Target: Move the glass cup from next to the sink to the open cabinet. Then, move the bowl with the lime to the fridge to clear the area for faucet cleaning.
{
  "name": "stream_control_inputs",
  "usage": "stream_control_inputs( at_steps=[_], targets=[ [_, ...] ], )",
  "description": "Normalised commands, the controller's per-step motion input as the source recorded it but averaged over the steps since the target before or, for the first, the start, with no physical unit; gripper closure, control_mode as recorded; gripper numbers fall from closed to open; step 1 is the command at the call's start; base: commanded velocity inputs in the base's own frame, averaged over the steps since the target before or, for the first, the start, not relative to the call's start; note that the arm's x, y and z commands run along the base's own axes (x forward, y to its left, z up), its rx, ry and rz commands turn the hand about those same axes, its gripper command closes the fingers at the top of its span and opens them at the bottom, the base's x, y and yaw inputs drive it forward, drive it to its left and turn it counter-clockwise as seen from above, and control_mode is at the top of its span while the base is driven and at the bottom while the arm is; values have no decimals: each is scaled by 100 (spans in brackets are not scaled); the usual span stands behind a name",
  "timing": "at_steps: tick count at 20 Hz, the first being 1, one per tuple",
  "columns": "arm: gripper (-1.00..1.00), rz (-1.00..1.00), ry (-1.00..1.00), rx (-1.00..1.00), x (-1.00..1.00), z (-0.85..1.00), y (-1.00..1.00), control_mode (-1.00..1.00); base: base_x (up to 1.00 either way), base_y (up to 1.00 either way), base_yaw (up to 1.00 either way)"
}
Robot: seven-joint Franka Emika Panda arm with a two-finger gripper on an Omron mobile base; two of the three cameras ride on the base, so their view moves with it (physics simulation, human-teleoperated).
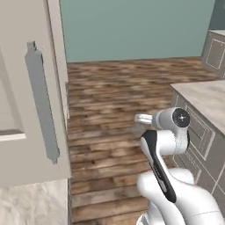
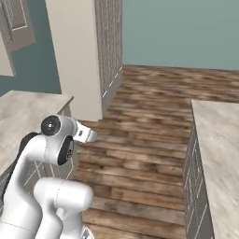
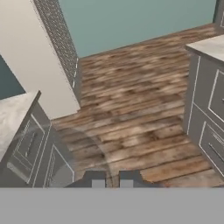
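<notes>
1. The gripper point(image 3: 112, 183) has its fingertips close together with a see-through glass cup point(image 3: 74, 157) between them (faint, only its curved outline shows).
2. Beyond it lies wood floor point(image 3: 131, 113), with grey drawers point(image 3: 210, 118) on the right.
3. On the left are a counter point(image 3: 11, 116) and a tall beige cabinet point(image 3: 35, 61).
4. A teal wall point(image 3: 131, 22) stands at the far end.

Both base views look forward and down from behind the arm point(image 1: 165, 145); all three views share the wooden floor point(image 2: 149, 116).
</notes>
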Motion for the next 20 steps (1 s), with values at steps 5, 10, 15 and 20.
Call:
stream_control_inputs(
  at_steps=[5, 10, 15, 20],
  targets=[
    [100, 0, 0, 0, 0, 0, 0, 100, 55, 20, 52],
    [100, 0, 0, 0, 0, 0, 0, 100, -7, 0, 91],
    [100, 0, 0, 0, 0, 0, 0, 100, 0, 0, 86],
    [100, 0, 0, 0, 0, 0, 0, 100, 23, 0, 76]
  ],
)
